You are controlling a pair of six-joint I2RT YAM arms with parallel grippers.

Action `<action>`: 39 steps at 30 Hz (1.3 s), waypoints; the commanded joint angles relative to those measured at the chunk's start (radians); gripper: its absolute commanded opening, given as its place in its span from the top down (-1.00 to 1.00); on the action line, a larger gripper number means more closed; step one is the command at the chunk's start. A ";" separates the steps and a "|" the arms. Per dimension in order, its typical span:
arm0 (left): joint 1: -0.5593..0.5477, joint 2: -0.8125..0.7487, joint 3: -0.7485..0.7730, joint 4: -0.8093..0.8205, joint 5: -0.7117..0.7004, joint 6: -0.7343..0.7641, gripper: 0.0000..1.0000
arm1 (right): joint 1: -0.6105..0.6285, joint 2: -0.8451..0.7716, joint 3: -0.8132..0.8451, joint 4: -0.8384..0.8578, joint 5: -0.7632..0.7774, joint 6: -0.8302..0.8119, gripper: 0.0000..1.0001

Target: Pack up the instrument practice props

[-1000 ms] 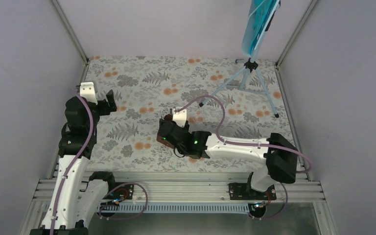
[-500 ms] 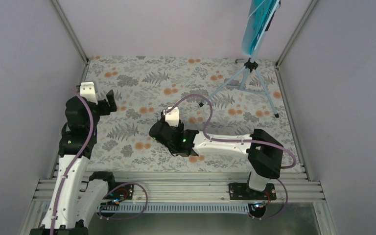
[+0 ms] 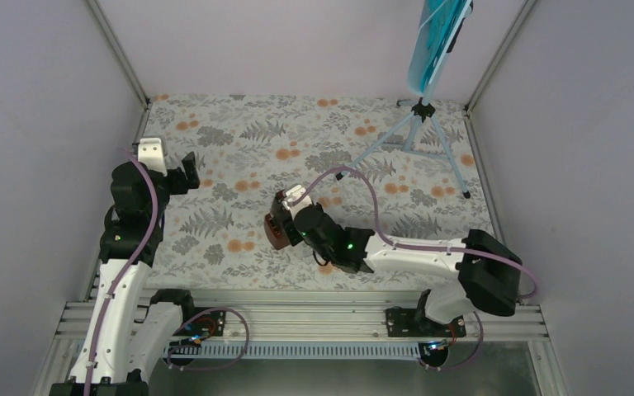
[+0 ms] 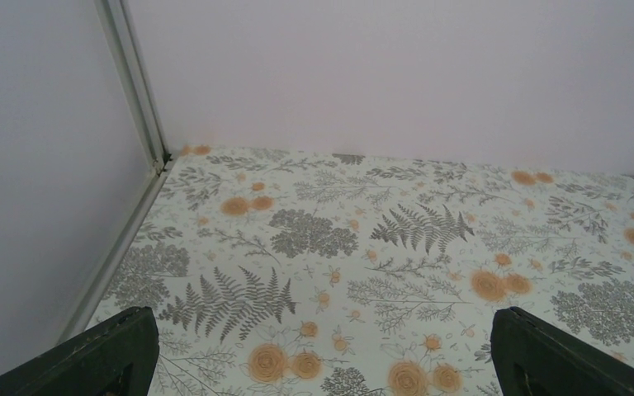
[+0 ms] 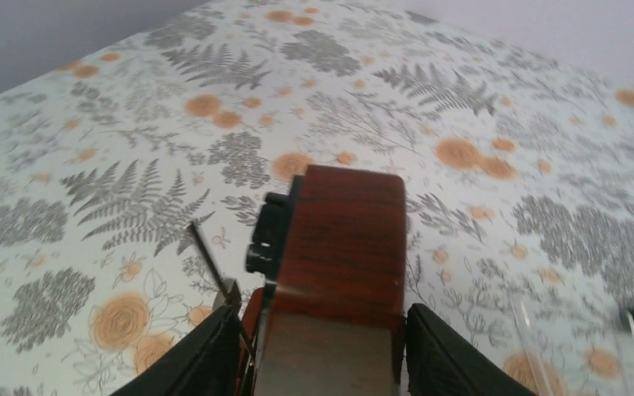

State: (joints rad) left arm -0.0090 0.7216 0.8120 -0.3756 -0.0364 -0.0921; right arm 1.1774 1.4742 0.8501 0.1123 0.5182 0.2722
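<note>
**Right gripper closes on the metronome as its wrist turns**

The pale lilac enclosure walls [image 3: 297, 41] shut in the floral-printed tablecloth [image 3: 239, 140] on the left, the far side and the right, with metal posts in the far corners. Uncovered cloth runs from the two grippers to the far wall, and also between them.

The right arm [image 3: 413, 252] has changed most. A second ago its elbow sat closer in. It swung left, and now it lies further right and nearer the front rail. The wrist has also rolled, so the load shows from above where the black wrist housing hid it before. The left arm [image 3: 128, 239] has barely shifted along the left wall.

The pale blue perforated music stand with tripod legs [image 3: 419, 124] stands where it was in the far right corner, one leg close to the right wall. The teal sheet of printed music [image 3: 431, 41] rests on its desk as before.

The left gripper [image 4: 330, 363] hangs above the cloth with its jaws spread fully and nothing between them.

The right gripper [image 3: 279, 223] has narrowed to about half its spread. Its fingers [image 5: 446, 355] press on opposite sides of the small reddish-brown pyramid metronome [image 5: 347, 239]. The metronome is slightly left of the cloth's centre, well apart from the stand. I cannot tell whether it is still touching the cloth.
</note>
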 commanded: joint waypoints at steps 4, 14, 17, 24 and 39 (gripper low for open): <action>-0.001 -0.002 -0.011 0.030 0.043 0.009 -1.00 | -0.027 -0.090 -0.076 0.098 -0.264 -0.238 0.05; 0.000 -0.002 -0.013 0.031 0.042 0.009 -1.00 | -0.032 -0.145 -0.108 0.084 -0.150 -0.031 -0.77; -0.001 -0.002 -0.013 0.031 0.037 0.008 -1.00 | -0.024 -0.130 -0.128 0.054 -0.091 0.122 -0.80; 0.000 -0.009 -0.017 0.039 0.041 0.007 -1.00 | 0.020 -0.057 -0.145 0.011 0.002 0.281 -0.98; 0.000 0.004 -0.020 0.045 0.058 0.010 -1.00 | -0.044 0.014 -0.147 0.024 0.036 0.220 -0.99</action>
State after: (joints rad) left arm -0.0086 0.7227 0.8001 -0.3653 0.0048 -0.0895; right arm 1.1900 1.5120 0.7376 0.1219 0.5285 0.4805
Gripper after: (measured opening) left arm 1.000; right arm 0.996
